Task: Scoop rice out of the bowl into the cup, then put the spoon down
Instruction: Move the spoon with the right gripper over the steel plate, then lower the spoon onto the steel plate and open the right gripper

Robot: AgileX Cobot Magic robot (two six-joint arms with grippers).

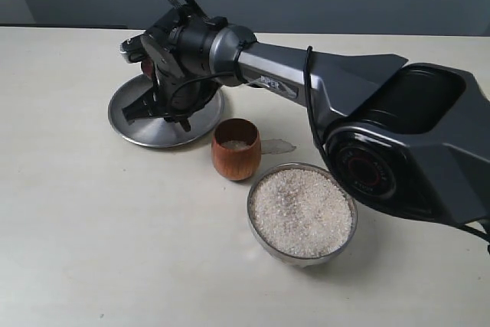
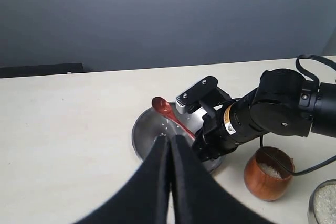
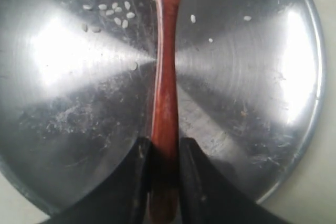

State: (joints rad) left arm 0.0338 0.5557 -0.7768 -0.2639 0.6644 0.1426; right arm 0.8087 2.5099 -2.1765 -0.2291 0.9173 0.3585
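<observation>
My right gripper [image 3: 165, 142] is shut on the handle of the dark red wooden spoon [image 3: 165, 77], just over the flat steel plate [image 3: 79, 51]. In the exterior view the right arm reaches across to that plate [image 1: 132, 126] at the left. The spoon's scoop [image 2: 164, 109] lies at the plate's far side. The wooden cup [image 1: 236, 151] stands beside the plate with some rice in it. The steel bowl [image 1: 304, 256] holds heaped rice [image 1: 301, 210] in front of the cup. My left gripper [image 2: 171, 139] is shut on nothing, back from the plate.
A few loose rice grains [image 3: 113, 11] lie on the plate. A pale smear [image 1: 277, 145] sits on the table beside the cup. The right arm's bulky body [image 1: 413, 143] stands behind the bowl. A dark wall runs behind the table.
</observation>
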